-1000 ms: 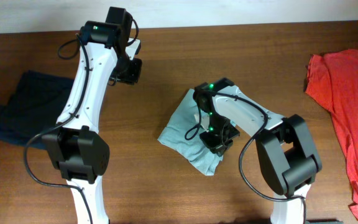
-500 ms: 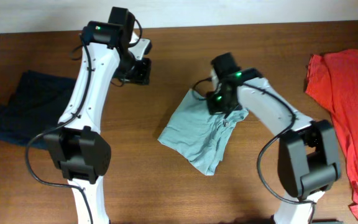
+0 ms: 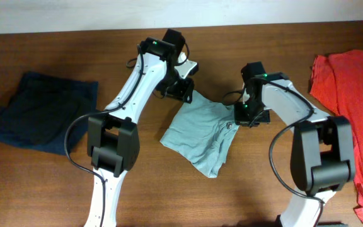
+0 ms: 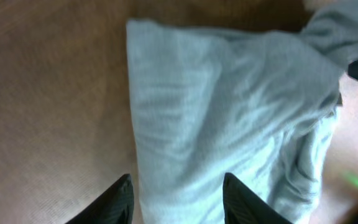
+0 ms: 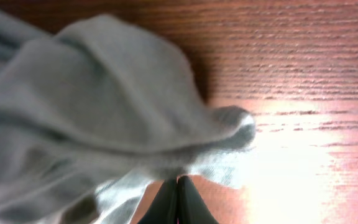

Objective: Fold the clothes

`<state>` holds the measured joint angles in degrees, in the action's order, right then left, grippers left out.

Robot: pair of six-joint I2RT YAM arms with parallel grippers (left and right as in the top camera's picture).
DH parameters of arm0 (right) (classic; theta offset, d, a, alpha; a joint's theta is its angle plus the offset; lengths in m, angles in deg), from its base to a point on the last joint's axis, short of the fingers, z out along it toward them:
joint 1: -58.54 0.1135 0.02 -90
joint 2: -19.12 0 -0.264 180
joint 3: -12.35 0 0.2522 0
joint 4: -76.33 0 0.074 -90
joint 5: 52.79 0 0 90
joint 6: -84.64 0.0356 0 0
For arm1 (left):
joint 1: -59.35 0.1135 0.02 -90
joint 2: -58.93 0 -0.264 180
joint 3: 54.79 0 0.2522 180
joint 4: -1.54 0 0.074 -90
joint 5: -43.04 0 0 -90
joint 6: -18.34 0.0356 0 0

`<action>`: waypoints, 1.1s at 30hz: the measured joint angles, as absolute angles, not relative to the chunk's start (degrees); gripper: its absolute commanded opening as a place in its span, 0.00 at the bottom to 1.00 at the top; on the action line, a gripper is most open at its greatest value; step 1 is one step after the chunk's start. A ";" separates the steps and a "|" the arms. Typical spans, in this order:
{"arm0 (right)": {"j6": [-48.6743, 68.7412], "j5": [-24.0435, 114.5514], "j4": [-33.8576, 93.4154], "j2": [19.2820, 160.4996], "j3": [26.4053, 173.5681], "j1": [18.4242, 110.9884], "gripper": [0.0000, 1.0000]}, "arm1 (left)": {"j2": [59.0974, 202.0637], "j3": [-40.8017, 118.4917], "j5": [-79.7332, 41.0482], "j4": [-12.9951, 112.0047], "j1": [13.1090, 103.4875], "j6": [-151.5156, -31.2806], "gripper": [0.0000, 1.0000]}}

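The pale grey-blue T-shirt (image 3: 200, 135) lies partly folded and rumpled in the middle of the table. My left gripper (image 3: 180, 94) is open and hovers at the shirt's far left corner. In the left wrist view its jaws (image 4: 176, 190) straddle the shirt's (image 4: 229, 112) left edge. My right gripper (image 3: 244, 118) is at the shirt's right corner. In the right wrist view its jaws (image 5: 178, 185) are shut on a fold of the shirt (image 5: 98, 106), held slightly off the wood. A dark navy garment (image 3: 43, 110) lies far left. An orange-red shirt (image 3: 351, 88) lies far right.
The brown wooden table (image 3: 55, 189) runs to a pale wall along the back edge. The orange-red shirt hangs over the right edge. Both arm bases stand at the front, either side of the grey-blue shirt.
My left arm swung right from the back left to the shirt's far corner. My right gripper moved up and right from the shirt's middle.
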<state>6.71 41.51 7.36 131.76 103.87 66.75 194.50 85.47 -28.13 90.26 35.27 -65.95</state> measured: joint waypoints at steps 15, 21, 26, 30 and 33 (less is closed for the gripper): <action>10.54 60.87 9.33 124.61 101.20 69.42 0.45 | 203.29 85.40 -30.47 81.23 35.27 -64.98 0.37; 15.85 60.65 16.24 124.87 95.80 70.64 0.28 | 203.29 85.40 -30.45 79.39 35.25 -64.66 0.11; 18.21 57.29 17.44 124.94 94.64 70.64 0.04 | 203.29 85.40 -30.34 79.22 35.27 -64.33 0.00; 18.38 52.28 14.40 124.94 94.49 70.64 0.04 | 203.29 85.40 -30.27 79.09 35.53 -64.35 0.00; 17.92 50.27 13.31 124.94 94.49 70.64 0.04 | 203.29 85.40 -30.25 79.04 36.32 -64.33 0.00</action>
